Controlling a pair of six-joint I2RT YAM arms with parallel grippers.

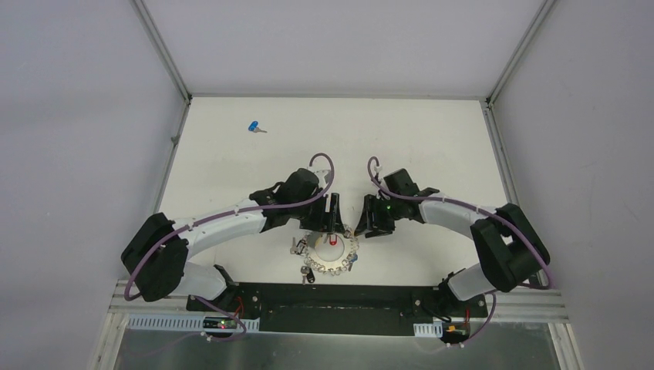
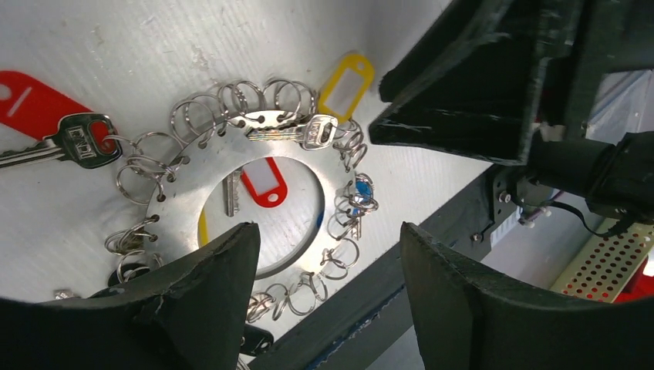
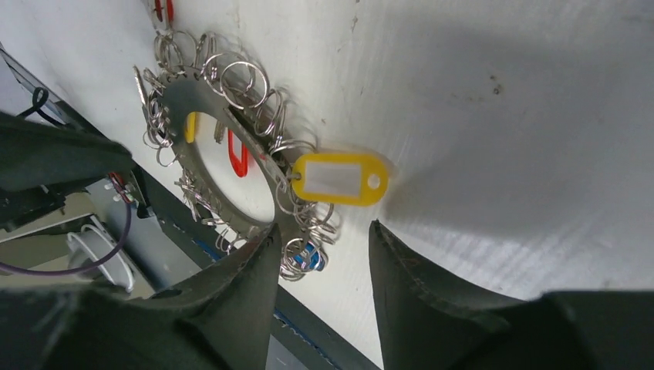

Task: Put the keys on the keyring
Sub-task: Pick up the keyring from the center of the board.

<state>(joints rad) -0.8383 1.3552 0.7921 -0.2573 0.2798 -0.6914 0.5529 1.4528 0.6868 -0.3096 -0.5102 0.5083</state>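
Observation:
The keyring point(image 1: 321, 259) is a flat grey metal ring fringed with small split rings and keys, near the table's front edge. In the left wrist view the keyring point(image 2: 208, 158) has a silver key point(image 2: 297, 132) lying on it, a yellow tag point(image 2: 347, 81) at its rim and a red tag point(image 2: 266, 181) in its hole. The right wrist view shows the keyring point(image 3: 210, 97) and the yellow tag point(image 3: 339, 179). A loose blue-headed key point(image 1: 254, 127) lies far back left. No loose yellow-headed key shows. My left gripper point(image 1: 333, 223) point(image 2: 328, 231) and right gripper point(image 1: 369, 223) point(image 3: 324, 230) hover over the ring, both open and empty.
A silver key on a red tag point(image 2: 35, 104) lies at the ring's left side. The black base plate point(image 1: 332, 297) runs just in front of the ring. Aluminium rails point(image 1: 171, 146) and grey walls bound the white table point(image 1: 432, 146).

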